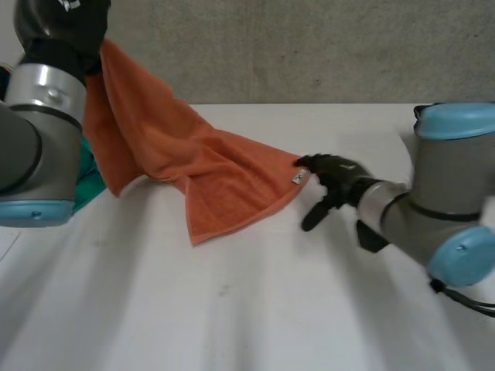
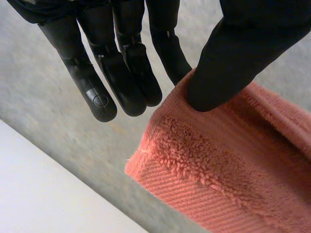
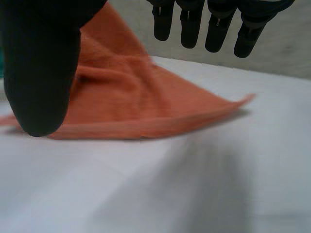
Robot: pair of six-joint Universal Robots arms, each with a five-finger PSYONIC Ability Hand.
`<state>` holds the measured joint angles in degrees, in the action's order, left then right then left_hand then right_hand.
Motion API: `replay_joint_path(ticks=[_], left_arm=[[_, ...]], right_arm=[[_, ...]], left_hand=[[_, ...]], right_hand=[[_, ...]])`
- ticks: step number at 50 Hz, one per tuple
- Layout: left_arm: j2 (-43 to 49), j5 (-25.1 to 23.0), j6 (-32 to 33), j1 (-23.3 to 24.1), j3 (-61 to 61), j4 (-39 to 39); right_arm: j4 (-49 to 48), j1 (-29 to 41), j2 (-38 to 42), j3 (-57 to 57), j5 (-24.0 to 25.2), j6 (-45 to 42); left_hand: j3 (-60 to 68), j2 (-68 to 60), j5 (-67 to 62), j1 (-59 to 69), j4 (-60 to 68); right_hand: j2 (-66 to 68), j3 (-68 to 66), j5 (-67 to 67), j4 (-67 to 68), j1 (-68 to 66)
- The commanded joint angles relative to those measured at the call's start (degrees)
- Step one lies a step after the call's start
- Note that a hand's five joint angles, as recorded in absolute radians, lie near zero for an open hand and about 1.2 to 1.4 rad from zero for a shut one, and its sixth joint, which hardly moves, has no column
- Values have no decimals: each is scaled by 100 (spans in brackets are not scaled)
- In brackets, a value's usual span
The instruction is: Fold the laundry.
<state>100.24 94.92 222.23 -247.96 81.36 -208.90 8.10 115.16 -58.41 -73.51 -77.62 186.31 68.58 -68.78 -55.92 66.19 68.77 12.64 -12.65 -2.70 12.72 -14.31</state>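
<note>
Head view: left hand (image 1: 62,23) pinches 1 corner of the orange towel (image 1: 216,178), rest trailing on the table (image 1: 232,309); right hand (image 1: 334,179), fingers straight, sits by the low corner. Soft, floppy stuff I reckon, so grab corners.

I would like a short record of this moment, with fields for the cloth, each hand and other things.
cloth: orange towel, one corner lifted, the rest draping down onto the white table
left hand: raised, thumb and fingers pinch the towel's corner
right hand: low beside the towel's corner on the table, fingers straight, holding nothing
other: green cloth beside the left arm
fold: not yet made
</note>
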Motion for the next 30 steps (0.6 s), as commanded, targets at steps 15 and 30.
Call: replay_joint_path(ticks=[15, 30], left_arm=[[-1226, 27, -4, 810, -59, 587], [-1385, 238, -4, 1118, -366, 596]], right_arm=[[-1092, 1993, 2562, 2296, -1124, 564], [-907, 2195, 3072, 3061, -1018, 1425]], left_hand=[[1142, -1122, -1408, 1381, 1123], [1142, -1122, -1408, 1381, 1123]], right_hand=[[468, -466, -462, 459, -301], [2082, -2080, -2076, 2073, -1915]])
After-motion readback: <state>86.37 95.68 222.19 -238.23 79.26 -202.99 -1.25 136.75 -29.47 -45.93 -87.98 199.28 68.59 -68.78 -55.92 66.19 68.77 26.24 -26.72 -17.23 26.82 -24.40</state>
